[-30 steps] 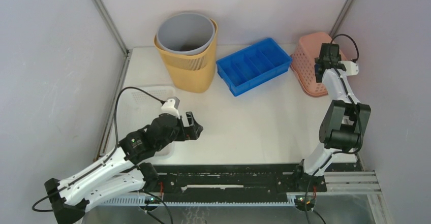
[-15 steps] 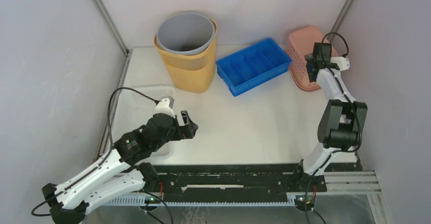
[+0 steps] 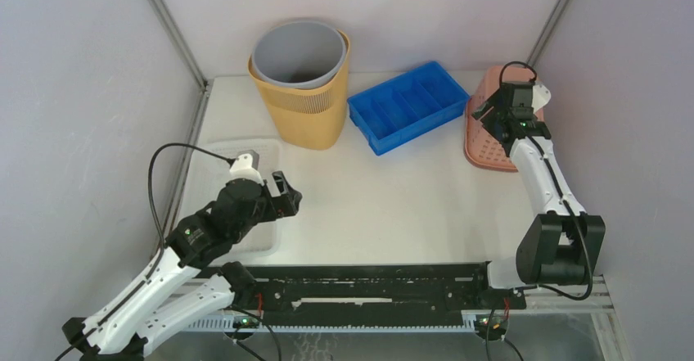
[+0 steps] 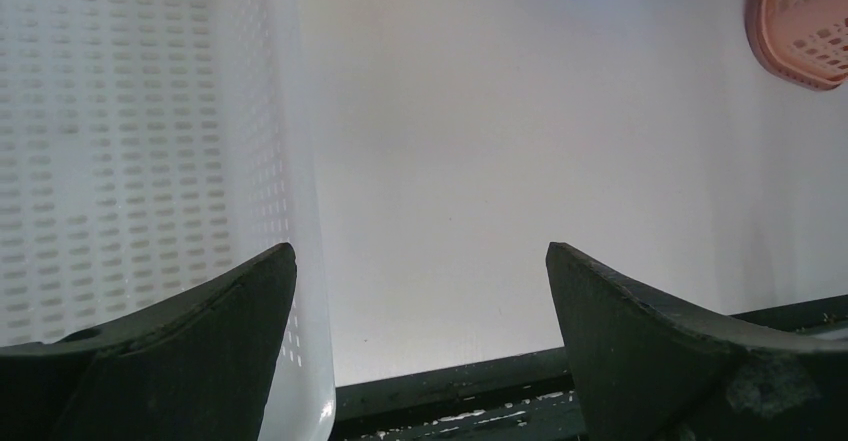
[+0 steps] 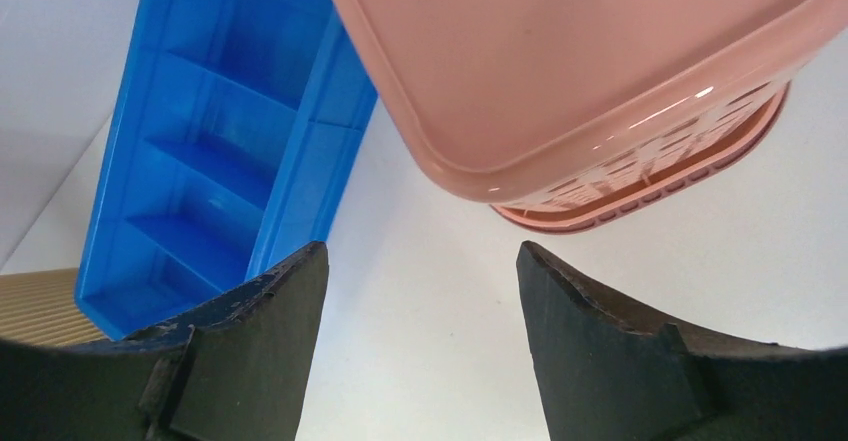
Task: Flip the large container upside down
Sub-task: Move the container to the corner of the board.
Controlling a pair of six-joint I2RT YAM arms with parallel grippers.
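Observation:
A pink mesh basket point(image 3: 483, 144) stands at the right of the table, upside down. In the right wrist view its smooth base point(image 5: 600, 61) faces the camera, with its rim low by the table. It also shows in the left wrist view point(image 4: 800, 21). My right gripper point(image 3: 491, 115) is open and empty just beside the basket's left edge, with its jaws point(image 5: 420, 261) wide over bare table. My left gripper point(image 3: 286, 199) is open and empty at the near left, with its jaws point(image 4: 420, 261) spread. A tall yellow bin point(image 3: 315, 115) with a grey bin point(image 3: 299, 50) nested in it stands upright at the back.
A blue divided tray point(image 3: 405, 106) lies between the yellow bin and the pink basket, close to my right gripper point(image 5: 230, 141). A white perforated basket point(image 3: 237, 150) sits under my left arm point(image 4: 130, 161). A black rail point(image 3: 376, 283) runs along the near edge.
My right arm has moved a little left and its gripper has turned, and the pink basket is still about where it was. My left arm has drawn back to the left over the white basket.

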